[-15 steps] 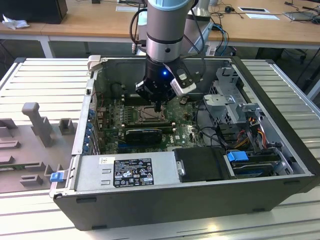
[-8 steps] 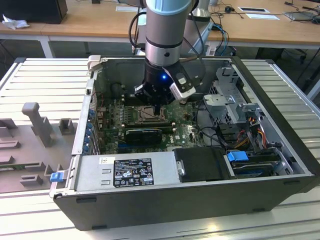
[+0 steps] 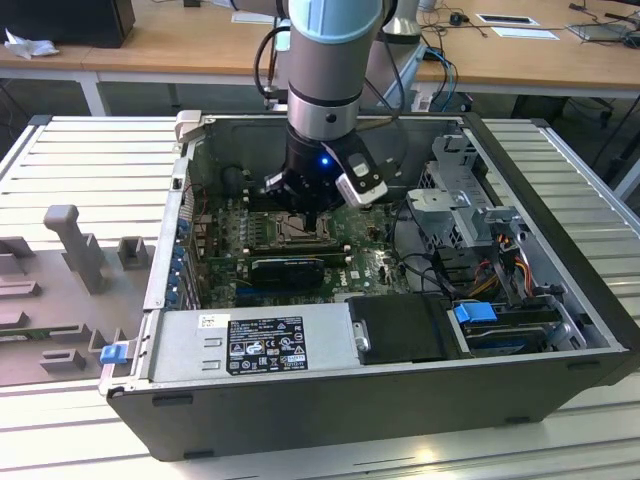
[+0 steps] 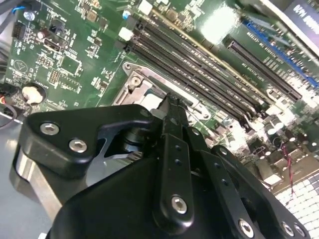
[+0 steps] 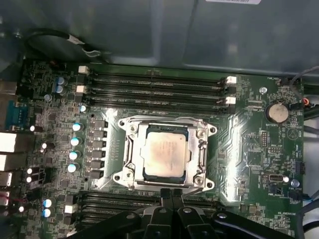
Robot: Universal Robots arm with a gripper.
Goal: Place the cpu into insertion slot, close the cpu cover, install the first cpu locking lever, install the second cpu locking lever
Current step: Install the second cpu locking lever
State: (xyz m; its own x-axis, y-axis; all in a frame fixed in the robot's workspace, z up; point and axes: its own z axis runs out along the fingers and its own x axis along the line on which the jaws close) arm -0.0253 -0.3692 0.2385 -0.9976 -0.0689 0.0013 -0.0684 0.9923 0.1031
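End effector (image 5: 172, 195), fingers together, at the insertion slot's (image 5: 130, 167) edge; cpu (image 5: 164, 154) seated

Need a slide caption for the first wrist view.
Gripper shut at the edge of the insertion slot, cpu seated inside.

we take this for a robotics or electronics lab. an open computer case (image 3: 400, 400) lies on its side on a ribbed metal workbench (image 3: 90, 160), its green motherboard (image 5: 259, 149) bare. grey moulded fixtures (image 3: 75, 245) sit on the bench at the exterior view's left. behind run wooden desks (image 3: 150, 50) with papers (image 3: 505, 18) and cables (image 3: 440, 70). an industrial robot arm (image 3: 325, 60) reaches down into the case.
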